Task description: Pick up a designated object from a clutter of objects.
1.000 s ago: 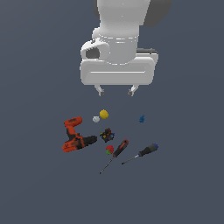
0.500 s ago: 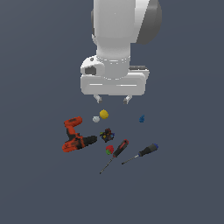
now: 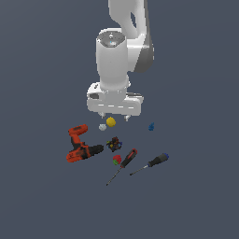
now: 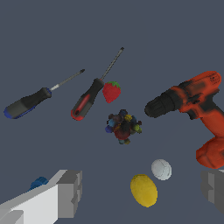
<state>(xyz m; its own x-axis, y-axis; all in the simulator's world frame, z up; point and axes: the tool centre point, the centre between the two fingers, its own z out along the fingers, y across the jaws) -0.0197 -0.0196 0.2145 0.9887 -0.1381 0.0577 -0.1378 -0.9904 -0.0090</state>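
Gripper (image 3: pixel 115 116) spread and empty above the yellow ball (image 3: pixel 110 122), white lump (image 3: pixel 102 127) at its 8 o'clock; grasp and lift remain

A plain dark grey-blue floor (image 3: pixel 196 200) fills the scene, evenly lit and unmarked.

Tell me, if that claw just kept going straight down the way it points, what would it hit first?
Probably the yellow ball. In the wrist view it lies between the open gripper's fingers, with the white lump just beside it. How far below is unclear, so the lump might be brushed too.
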